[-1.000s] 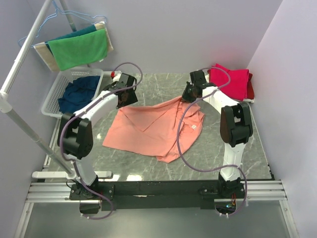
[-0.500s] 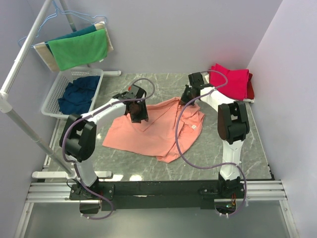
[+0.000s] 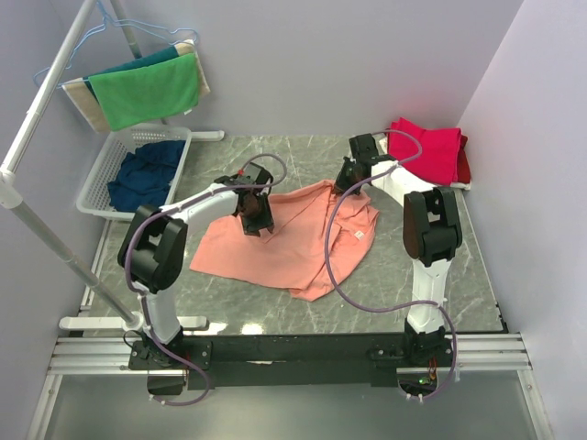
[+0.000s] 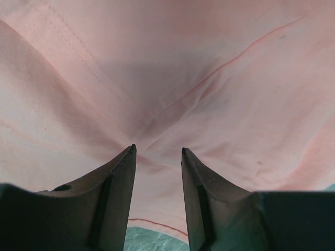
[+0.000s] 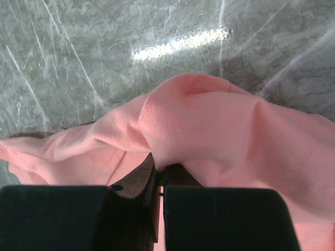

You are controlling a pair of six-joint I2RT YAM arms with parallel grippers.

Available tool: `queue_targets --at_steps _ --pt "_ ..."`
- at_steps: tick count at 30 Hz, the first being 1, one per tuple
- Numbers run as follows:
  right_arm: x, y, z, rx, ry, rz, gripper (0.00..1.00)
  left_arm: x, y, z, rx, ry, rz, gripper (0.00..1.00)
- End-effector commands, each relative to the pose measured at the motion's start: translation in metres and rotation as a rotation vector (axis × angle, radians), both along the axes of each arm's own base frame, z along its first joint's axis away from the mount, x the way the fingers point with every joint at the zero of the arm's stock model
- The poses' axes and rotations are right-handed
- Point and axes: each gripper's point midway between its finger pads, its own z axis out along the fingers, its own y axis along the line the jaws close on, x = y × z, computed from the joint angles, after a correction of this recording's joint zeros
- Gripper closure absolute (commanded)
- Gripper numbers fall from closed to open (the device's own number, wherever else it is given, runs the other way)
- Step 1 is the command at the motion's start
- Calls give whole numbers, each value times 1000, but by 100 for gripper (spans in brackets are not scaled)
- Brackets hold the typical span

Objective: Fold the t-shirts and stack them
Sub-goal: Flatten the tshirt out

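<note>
the right gripper point(image 5: 159, 183) has its two dark fingers pressed together at the bottom of the view, and a fold of the salmon-orange t-shirt point(image 5: 209, 125) is pinched between them. the cloth rises over the fingertips in a rounded bulge and spreads to the left and right. behind it lies the grey marble table point(image 5: 78, 63), with a bright streak of glare point(image 5: 178, 44) on it.

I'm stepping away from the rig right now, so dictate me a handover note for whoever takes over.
Left tool: open, tips on the salmon shirt, nothing pinched yet.
Right tool: shut on that shirt's far edge.
The salmon shirt lies rumpled mid-table, unfolded.
Pink and red shirts look folded at the far right corner.
Navy shirt is in the basket.
Left to do: fold salmon, then navy, stack both.
</note>
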Motion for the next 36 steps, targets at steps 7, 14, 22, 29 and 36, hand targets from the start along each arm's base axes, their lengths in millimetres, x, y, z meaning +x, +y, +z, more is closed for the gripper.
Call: queue_targets --at_steps 7,14,22,29,36 --pt "4 -7 5 1 -9 -6 100 -2 3 -14 54 29 39 55" --pt "5 -11 7 1 -12 -14 100 0 3 -23 95 41 35 54" --pt "5 -10 6 11 -6 -13 100 2 -2 -32 107 52 21 60" --pt "3 -10 4 14 -1 -11 100 8 0 -22 124 29 23 83" --pt "1 -9 2 18 6 -13 100 14 1 -2 126 -11 22 61"
